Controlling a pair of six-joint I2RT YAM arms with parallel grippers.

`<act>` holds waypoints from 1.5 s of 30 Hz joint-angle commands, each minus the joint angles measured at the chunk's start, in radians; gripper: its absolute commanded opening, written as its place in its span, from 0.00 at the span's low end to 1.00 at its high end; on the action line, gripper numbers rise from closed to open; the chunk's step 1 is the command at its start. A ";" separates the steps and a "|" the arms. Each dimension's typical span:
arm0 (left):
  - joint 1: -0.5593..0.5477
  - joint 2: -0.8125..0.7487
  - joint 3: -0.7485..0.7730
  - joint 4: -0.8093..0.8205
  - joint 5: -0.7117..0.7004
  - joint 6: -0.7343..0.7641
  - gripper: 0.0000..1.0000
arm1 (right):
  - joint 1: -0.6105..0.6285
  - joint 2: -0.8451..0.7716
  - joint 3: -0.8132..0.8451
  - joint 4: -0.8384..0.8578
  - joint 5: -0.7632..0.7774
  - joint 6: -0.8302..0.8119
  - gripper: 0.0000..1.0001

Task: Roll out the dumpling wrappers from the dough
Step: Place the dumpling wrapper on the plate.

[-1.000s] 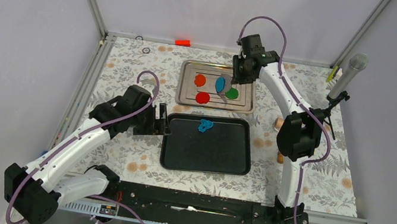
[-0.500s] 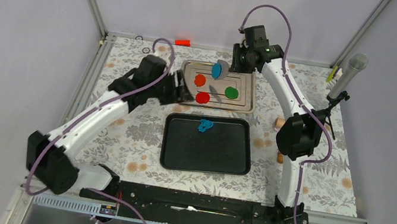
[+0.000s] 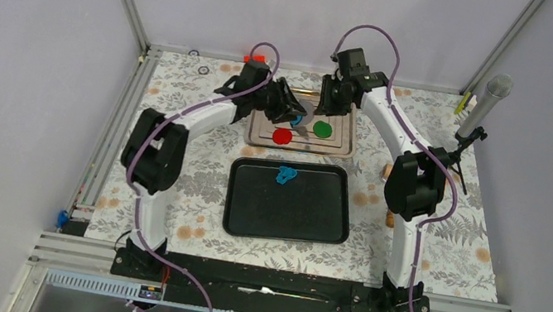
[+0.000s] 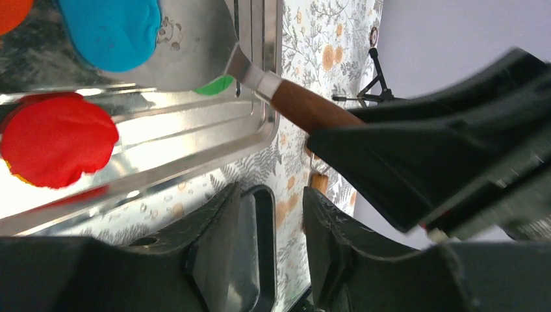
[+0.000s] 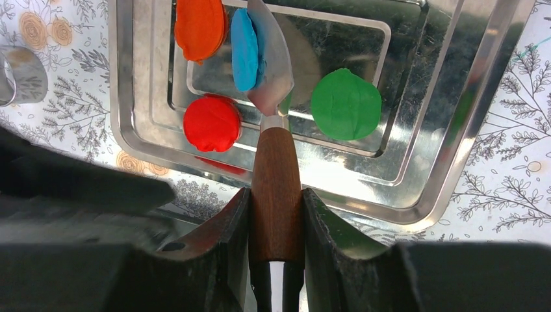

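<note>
Right wrist: my right pincer (image 5: 276, 195) clamps a wooden-handled steel spatula (image 5: 276, 149); ahead, four smooth round wrappers: blue (image 5: 243, 52) on its blade, orange (image 5: 200, 26), red (image 5: 211, 122), green (image 5: 345, 104), over a ribbed metal tray (image 5: 422, 97). My left pincer (image 4: 269, 195) stands apart.

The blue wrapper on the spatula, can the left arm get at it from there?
Probably yes. The left fingers stand apart close beside the blue wrapper, which sits exposed on the spatula blade over the metal tray, with nothing between them.

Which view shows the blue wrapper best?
Right wrist: the whole blue wrapper lies on the spatula blade, beside the orange wrapper. Left wrist crops it at the frame's top; top external shows only a sliver beside the left gripper.
</note>
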 commanded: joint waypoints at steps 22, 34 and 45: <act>0.033 0.395 0.285 0.343 0.011 -0.322 0.42 | -0.021 -0.005 -0.035 0.072 -0.034 0.002 0.00; 0.033 0.429 0.300 0.333 -0.013 -0.330 0.42 | -0.025 -0.012 -0.039 0.082 -0.038 0.000 0.00; 0.031 0.468 0.382 0.222 -0.034 -0.278 0.42 | -0.029 -0.035 -0.055 0.081 -0.020 -0.012 0.00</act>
